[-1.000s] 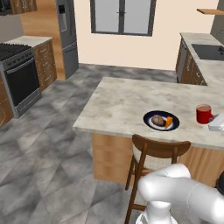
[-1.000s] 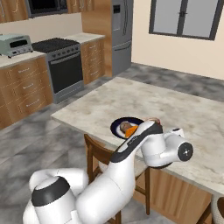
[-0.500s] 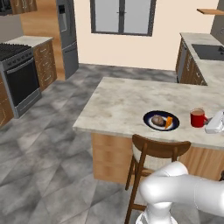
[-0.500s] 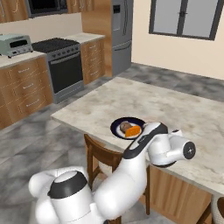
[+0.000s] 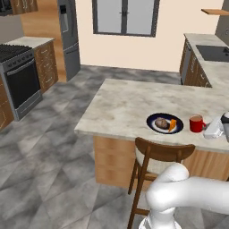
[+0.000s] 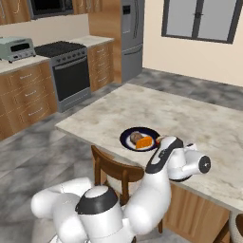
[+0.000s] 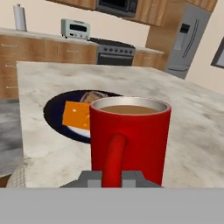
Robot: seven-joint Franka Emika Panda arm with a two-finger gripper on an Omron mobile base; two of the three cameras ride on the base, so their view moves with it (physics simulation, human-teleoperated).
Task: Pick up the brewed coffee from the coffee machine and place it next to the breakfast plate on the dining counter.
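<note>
1. Across the middle of the kitchen, the marble-patterned dining table (image 5: pixel 129 105) stands on its light wooden base, with a brown wooden chair (image 5: pixel 159 154) pushed up to its near edge.
2. A black range (image 6: pixel 66 71) and a steel refrigerator (image 5: pixel 67 31) line the far wall, and a toaster oven (image 7: pixel 75 29) sits on the cabinet counter beside the range.
3. The dark breakfast plate (image 5: pixel 157 129) lies near the table's front edge, carrying a brown bun and an orange wedge.
4. The red mug of brewed coffee (image 7: pixel 130 140) is held upright in the gripper just beside the plate, handle toward the hand camera.
5. The end effector (image 5: pixel 214 129) sits right next to the mug; its fingers grip the handle.
</note>
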